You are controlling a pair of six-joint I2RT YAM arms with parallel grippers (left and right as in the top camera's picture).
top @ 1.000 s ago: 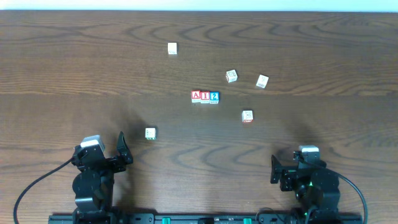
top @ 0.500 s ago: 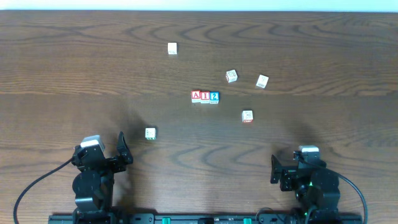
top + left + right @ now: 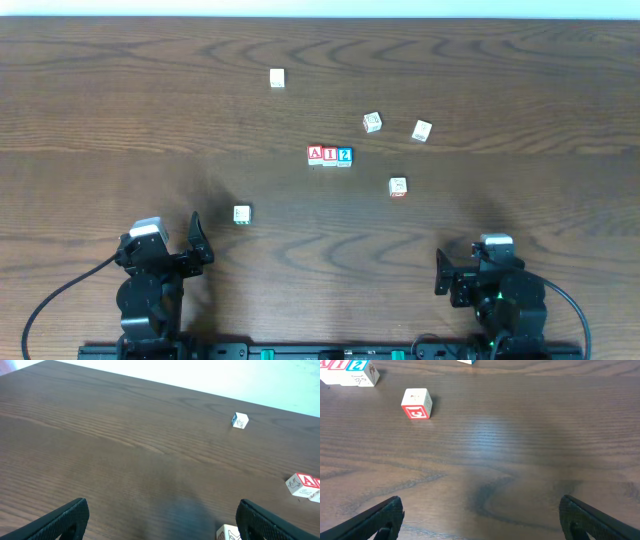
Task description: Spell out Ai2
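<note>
The A-I-2 blocks (image 3: pixel 330 155) are sitting touching in a row at the middle of the counter (image 3: pixel 500 60), the spelling apparently done, which is likely why the left hand (image 3: pixel 162 515) and right hand (image 3: pixel 480 512) are resting well apart from them, spread wide and empty.

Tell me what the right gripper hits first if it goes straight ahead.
Nothing near: the right gripper faces bare table. The red-sided block lies left of that line. A far block at the top edge may be grazed, though depth is unclear.
</note>
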